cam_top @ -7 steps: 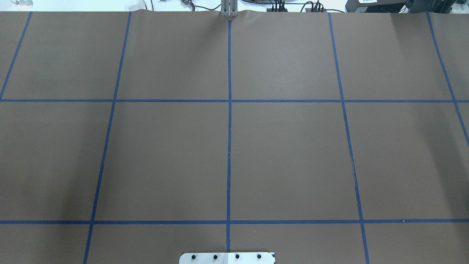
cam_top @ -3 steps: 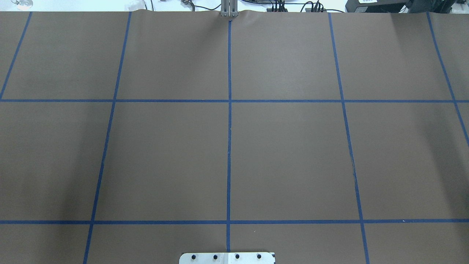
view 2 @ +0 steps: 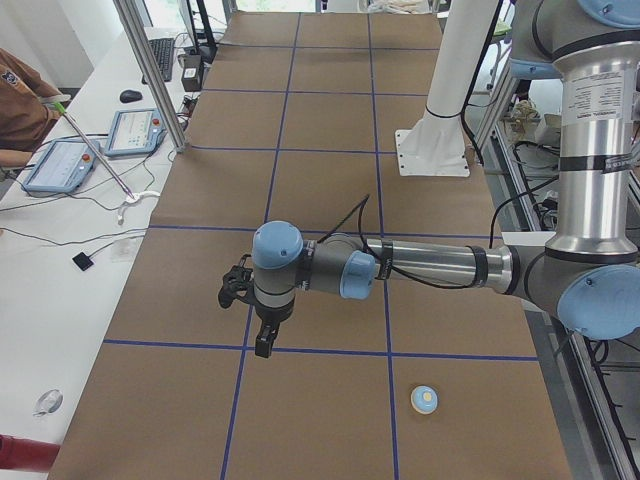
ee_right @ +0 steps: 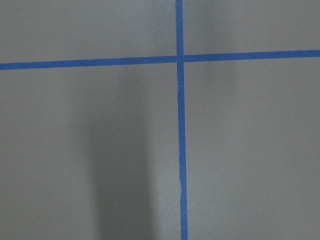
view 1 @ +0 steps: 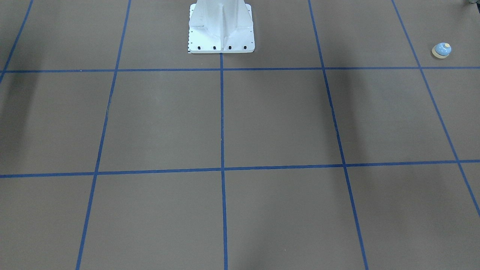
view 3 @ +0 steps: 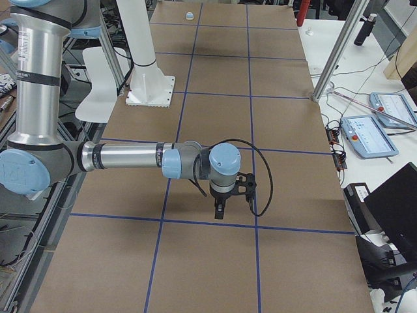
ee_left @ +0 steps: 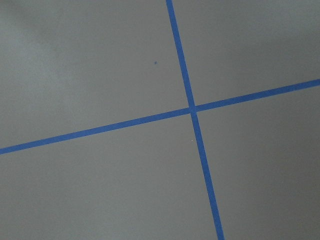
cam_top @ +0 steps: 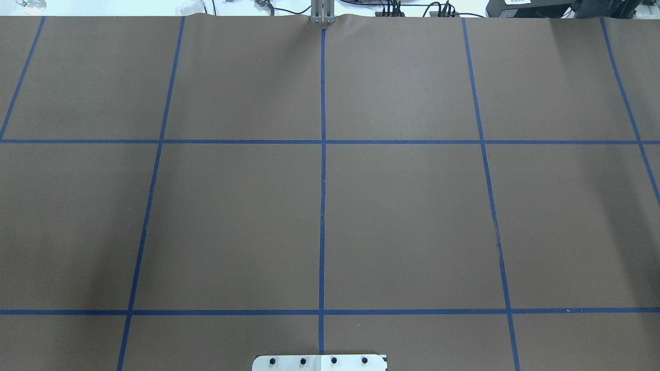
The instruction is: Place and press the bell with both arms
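The bell (view 2: 425, 399) sits on the brown bench (cam_top: 232, 221) far out at the robot's left end, in the row of taped squares nearest the white pedestal (view 1: 221, 26). It is outside the overhead view altogether. It stands upright on its cream base rim with the button facing straight up. The dome is round, so it has no long axis along the bench — its only axis is vertical, and it looks the same from every side.

The left arm (view 2: 430, 268) stretches over the bench with the left fingers (view 2: 263, 343) pointing down, well above a blue tape line (view 2: 320, 350). From them the bell lies further toward the bench's left end and back toward the robot's edge, across that tape line. The right arm (view 3: 127, 157) mirrors this pose on the other half, with the right fingers (view 3: 219, 210) also pointing down. The bell is well apart from them, at the far end.

The left arm is clearly the nearer one and, I judge, the one to fetch the bell, swinging outward and back and then coming down from above.

Both sets of fingers show only in the side views — I cannot tell whether they are released or clenched. The bell is touched by neither arm.
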`<state>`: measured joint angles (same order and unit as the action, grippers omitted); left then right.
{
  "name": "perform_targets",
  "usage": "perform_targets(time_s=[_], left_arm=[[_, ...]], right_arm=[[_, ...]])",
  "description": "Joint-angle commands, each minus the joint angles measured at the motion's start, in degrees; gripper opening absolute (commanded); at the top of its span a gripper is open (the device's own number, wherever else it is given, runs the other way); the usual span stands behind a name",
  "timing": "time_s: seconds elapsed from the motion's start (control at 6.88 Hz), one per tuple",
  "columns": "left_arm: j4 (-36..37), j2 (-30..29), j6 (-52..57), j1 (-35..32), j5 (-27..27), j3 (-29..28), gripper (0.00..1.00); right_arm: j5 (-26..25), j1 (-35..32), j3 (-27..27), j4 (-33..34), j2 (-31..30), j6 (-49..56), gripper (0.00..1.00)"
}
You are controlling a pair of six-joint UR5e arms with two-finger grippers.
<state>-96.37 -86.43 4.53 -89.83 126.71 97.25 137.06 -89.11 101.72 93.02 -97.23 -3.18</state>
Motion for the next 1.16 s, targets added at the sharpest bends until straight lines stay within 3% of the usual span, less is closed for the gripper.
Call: perform_targets(time_s=[0.0,0.15,0.29,0.44,0.58,0.73,1.02], left_arm=[[3.7,-0.7,-1.2,1.3,-6.4,2.9,1.00],[11.3,-0.7,-3.8,2.6,-6.6,9.6,1.00],[18.8,-0.5,-9.4,5.3,-10.7,17.0,1.00],[22.9,0.1,-20.2,6.8,-11.9,22.7,1.00],[22.9,3.6,-25.8,8.8,-16.9,26.3,1.00],[22.9,8.1,-37.3,12.8,-23.6,30.8,1.00],[22.9,15.9,-58.7,21.6,-31.7,35.3,1.00]], right_arm=[[-0.5,1.5,0.0,0.4,1.9,-0.1,1.00],[-0.6,1.5,-0.1,0.5,1.9,-0.1,1.00],[-0.7,1.5,-0.4,0.5,2.0,-0.1,1.00],[-1.1,1.7,-0.4,0.5,2.0,-0.1,1.00],[-1.1,1.7,-0.2,0.5,1.6,-0.1,1.00],[-1.0,1.7,0.0,0.6,1.3,-0.1,1.00],[-1.1,1.7,-0.2,0.4,1.1,-0.2,1.00]])
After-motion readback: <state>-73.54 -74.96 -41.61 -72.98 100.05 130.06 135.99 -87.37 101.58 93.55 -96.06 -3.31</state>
